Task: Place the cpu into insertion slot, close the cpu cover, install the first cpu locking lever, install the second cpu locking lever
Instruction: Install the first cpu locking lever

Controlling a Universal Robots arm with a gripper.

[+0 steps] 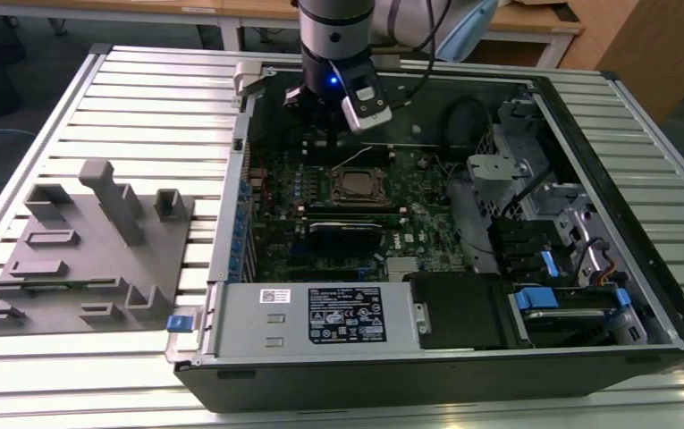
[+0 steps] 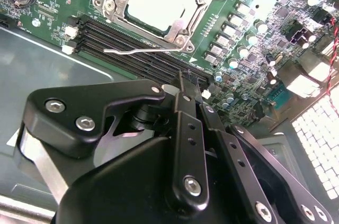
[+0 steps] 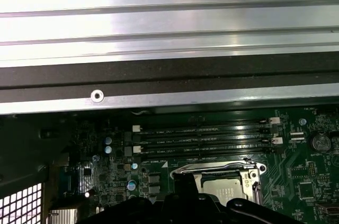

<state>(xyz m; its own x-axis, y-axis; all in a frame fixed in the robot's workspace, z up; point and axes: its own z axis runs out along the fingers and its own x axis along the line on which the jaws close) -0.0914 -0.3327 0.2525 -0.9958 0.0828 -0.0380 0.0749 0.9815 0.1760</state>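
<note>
The cpu [image 2: 159,1], a dull silvery square, lies in the insertion slot [image 2: 114,9] on the green motherboard. The cpu cover [image 2: 177,32] lies flat around it as a metal frame. One thin wire locking lever [image 2: 132,51] sticks out free beside the socket, over the black memory slots. In the exterior view the socket [image 1: 359,184] is mid-board, with the lever [image 1: 348,164] raised at its far side. My gripper [image 2: 185,83] hovers a little short of the lever, shut with nothing in it; it hangs over the board's far edge [image 1: 314,114]. The first wrist view shows the cpu [image 3: 225,189] under its cover [image 3: 251,173].
The open computer case [image 1: 628,340] lies on a slatted metal table [image 1: 139,89]. A grey fixture block [image 1: 91,250] stands on the exterior view's left. Memory slots [image 3: 206,134], capacitors [image 2: 241,44], drive cages and cables [image 1: 533,197] crowd the board. The case wall [image 3: 159,75] runs close behind the socket.
</note>
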